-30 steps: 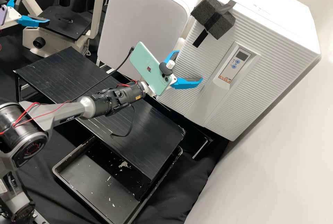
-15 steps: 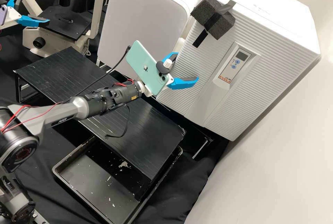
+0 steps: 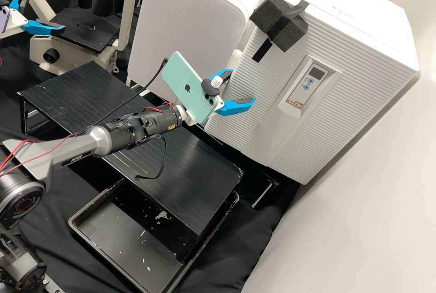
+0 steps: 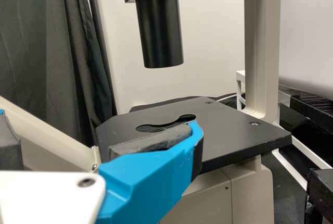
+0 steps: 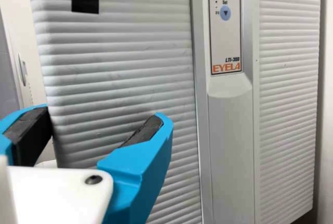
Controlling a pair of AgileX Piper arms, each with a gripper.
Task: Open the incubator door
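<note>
White blue-fingered R gripper (image 3: 243, 86), jaws wide, empty, nr ribbed white incubator door (image 3: 254, 79), shut; matching L gripper (image 3: 45, 11), jaws wide, empty, nr cream-framed microscope (image 3: 129, 16).

From where I'm standing, the right arm (image 3: 68, 153) comes in at the high view's left edge, its grey forearm slanting up from a big round black joint (image 3: 20, 204) to a black wrist (image 3: 136, 131). Thin red wires run along it. At its end, the right gripper (image 3: 243, 86) has its two blue fingers spread well apart, dark pads (image 5: 148, 129) lining them. Up in the far left corner, the left gripper (image 3: 45, 11) also stands wide open.
</note>
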